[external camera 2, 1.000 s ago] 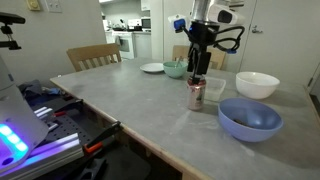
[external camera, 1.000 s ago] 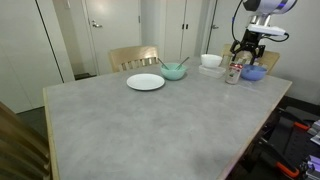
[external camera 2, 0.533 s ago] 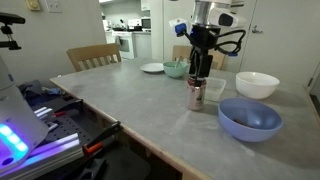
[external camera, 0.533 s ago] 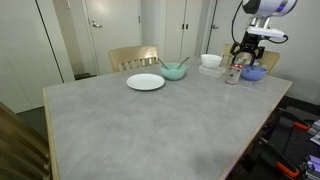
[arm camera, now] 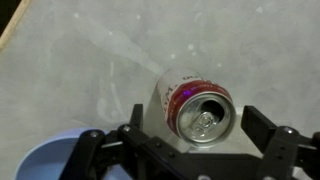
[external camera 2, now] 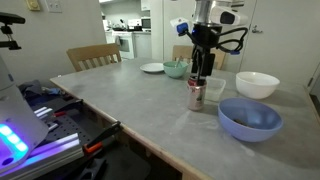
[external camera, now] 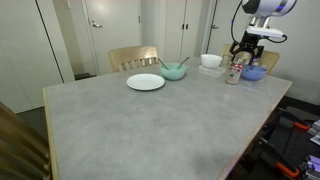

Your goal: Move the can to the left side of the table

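The can (external camera: 233,74) is small, silver with red markings, and stands upright on the grey speckled table (external camera: 150,125) near its far corner. It also shows in an exterior view (external camera 2: 197,94) and in the wrist view (arm camera: 196,108), where its opened top faces the camera. My gripper (external camera: 246,52) hangs just above the can, also seen in an exterior view (external camera 2: 201,70). In the wrist view its fingers (arm camera: 196,135) are spread on either side of the can top, open and not touching it.
A blue bowl (external camera 2: 250,118) and a white bowl (external camera 2: 257,84) sit close beside the can. A teal bowl (external camera: 174,71) and a white plate (external camera: 146,82) lie farther along the table. Wooden chairs (external camera: 133,57) stand at the table's edges.
The gripper has shifted slightly above the can. The can has not moved.
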### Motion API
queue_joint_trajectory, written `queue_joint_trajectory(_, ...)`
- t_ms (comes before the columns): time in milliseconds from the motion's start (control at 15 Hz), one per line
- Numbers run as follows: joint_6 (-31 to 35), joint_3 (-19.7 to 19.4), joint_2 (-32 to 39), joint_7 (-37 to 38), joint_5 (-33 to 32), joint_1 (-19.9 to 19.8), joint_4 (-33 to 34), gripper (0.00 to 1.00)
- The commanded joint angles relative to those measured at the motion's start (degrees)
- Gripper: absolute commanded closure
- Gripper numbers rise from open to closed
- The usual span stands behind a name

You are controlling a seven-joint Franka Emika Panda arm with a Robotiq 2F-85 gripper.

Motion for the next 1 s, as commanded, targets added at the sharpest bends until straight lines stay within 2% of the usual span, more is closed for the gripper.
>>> queue_joint_trajectory(0,0.7,1.1,2.0,1.3,0.1,0.1,2.1,0.00)
queue_joint_trajectory(400,0.4,2.5,3.1,3.6,-0.5,1.5,3.4,0.00)
queue_joint_trajectory(467,0.3,2.6,3.4,4.0,-0.7,1.7,3.7,0.06)
queue_joint_trajectory(533,0.2,2.7,3.7,4.2,-0.7,1.7,4.0,0.06)
queue_joint_trajectory(600,0.2,2.7,4.0,4.4,-0.7,1.8,4.3,0.11)
queue_joint_trajectory(733,0.2,2.7,4.4,4.5,-0.7,1.7,4.7,0.35)
queue_joint_trajectory(800,0.2,2.6,4.6,4.5,-0.7,1.7,4.8,0.37)
queue_joint_trajectory(933,0.3,2.6,4.6,4.5,-0.7,1.6,4.9,0.52)
